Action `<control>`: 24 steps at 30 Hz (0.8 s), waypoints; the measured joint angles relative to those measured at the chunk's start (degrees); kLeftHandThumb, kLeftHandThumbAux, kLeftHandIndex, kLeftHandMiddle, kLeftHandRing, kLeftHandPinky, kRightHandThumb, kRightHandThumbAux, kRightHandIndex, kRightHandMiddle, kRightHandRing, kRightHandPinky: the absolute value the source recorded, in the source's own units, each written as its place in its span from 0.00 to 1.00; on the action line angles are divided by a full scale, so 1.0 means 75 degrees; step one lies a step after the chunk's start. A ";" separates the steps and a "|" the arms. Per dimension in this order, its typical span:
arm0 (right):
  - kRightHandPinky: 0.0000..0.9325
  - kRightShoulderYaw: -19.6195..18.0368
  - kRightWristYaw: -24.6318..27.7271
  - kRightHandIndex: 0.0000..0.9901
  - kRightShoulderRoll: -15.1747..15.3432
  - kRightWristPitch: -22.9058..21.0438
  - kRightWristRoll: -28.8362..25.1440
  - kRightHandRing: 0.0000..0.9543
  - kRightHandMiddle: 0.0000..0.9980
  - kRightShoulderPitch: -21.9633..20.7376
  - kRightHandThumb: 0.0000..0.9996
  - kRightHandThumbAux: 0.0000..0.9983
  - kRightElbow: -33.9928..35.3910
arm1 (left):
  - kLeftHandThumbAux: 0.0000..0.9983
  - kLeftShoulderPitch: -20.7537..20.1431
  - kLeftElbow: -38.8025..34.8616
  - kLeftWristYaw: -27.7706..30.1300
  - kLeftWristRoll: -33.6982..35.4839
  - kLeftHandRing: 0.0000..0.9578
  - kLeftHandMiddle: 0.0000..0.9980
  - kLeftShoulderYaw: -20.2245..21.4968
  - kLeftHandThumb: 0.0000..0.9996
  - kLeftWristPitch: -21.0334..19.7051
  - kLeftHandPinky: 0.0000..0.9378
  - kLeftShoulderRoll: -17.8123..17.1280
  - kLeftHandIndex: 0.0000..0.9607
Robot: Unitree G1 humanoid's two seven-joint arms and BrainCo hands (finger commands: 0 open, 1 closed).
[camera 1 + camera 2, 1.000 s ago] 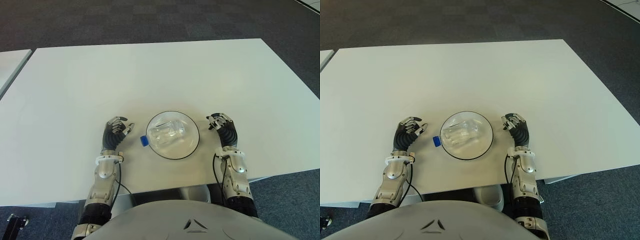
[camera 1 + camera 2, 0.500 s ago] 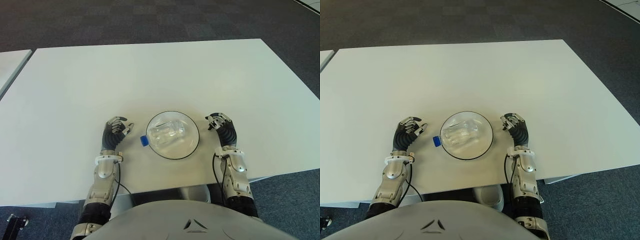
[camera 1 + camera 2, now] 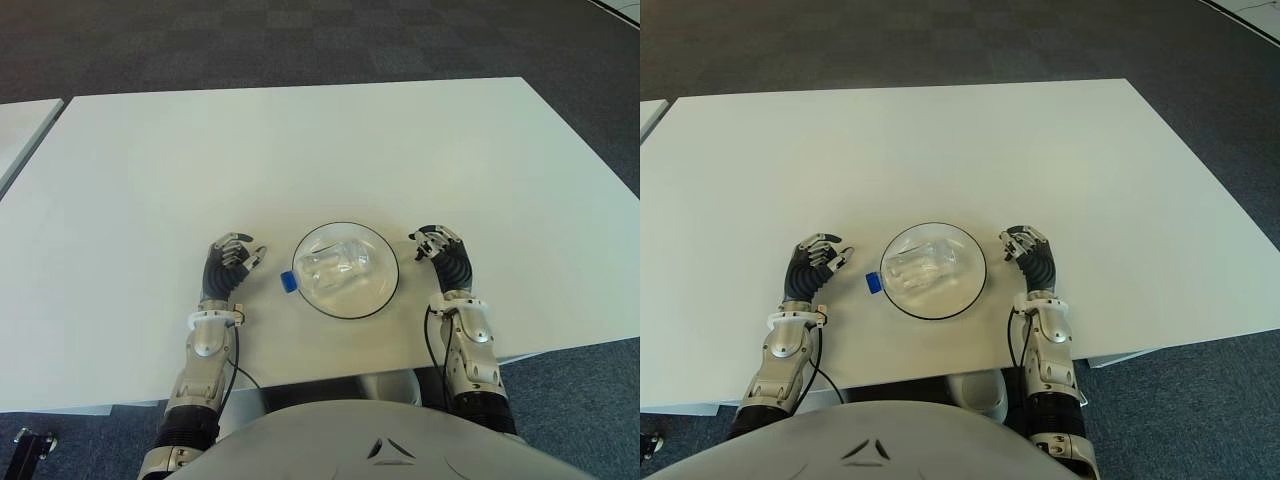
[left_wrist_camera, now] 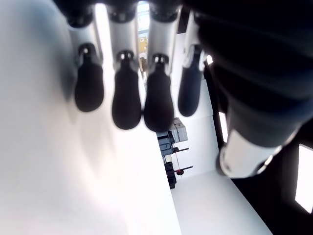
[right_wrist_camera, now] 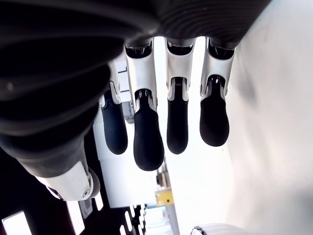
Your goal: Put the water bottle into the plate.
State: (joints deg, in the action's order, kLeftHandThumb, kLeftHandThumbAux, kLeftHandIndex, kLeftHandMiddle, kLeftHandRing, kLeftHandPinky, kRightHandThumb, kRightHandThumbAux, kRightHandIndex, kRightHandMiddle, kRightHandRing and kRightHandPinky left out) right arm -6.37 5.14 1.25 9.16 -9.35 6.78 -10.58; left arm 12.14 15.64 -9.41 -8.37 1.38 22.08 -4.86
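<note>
A: How's the light on the table?

B: Bright and even, as if from overhead. The shadows are soft and short, hugging the plate and both forearms. The carpet beyond the table's far edge reads much darker.

A: Any glare?

B: Pale highlights on the clear water bottle inside the plate. In both wrist views the tabletop nearly washes out, and the dark fingers loom large and soft-edged, with strong backlight behind them.
</note>
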 measured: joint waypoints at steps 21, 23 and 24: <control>0.89 0.0044 0.0033 0.44 -0.0016 -0.0168 -0.0027 0.89 0.86 0.0049 0.70 0.74 0.0144 | 0.72 0.0030 -0.0150 0.0076 0.0006 0.71 0.70 -0.0006 0.70 -0.0180 0.70 -0.0003 0.45; 0.89 0.0044 0.0042 0.44 -0.0016 -0.0172 -0.0028 0.89 0.86 0.0050 0.70 0.74 0.0149 | 0.72 0.0031 -0.0159 0.0087 0.0009 0.71 0.70 -0.0006 0.70 -0.0191 0.70 -0.0003 0.45; 0.89 0.0044 0.0046 0.44 -0.0016 -0.0173 -0.0029 0.89 0.86 0.0051 0.70 0.74 0.0151 | 0.72 0.0031 -0.0164 0.0088 0.0010 0.71 0.70 -0.0006 0.70 -0.0198 0.70 -0.0003 0.45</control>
State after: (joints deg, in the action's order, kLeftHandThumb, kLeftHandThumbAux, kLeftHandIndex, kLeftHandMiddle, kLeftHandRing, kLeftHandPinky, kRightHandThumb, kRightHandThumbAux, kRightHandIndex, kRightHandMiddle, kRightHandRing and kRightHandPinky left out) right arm -6.04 5.48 1.13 7.86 -9.56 7.17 -9.45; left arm 12.37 14.41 -8.74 -8.30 1.34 20.60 -4.88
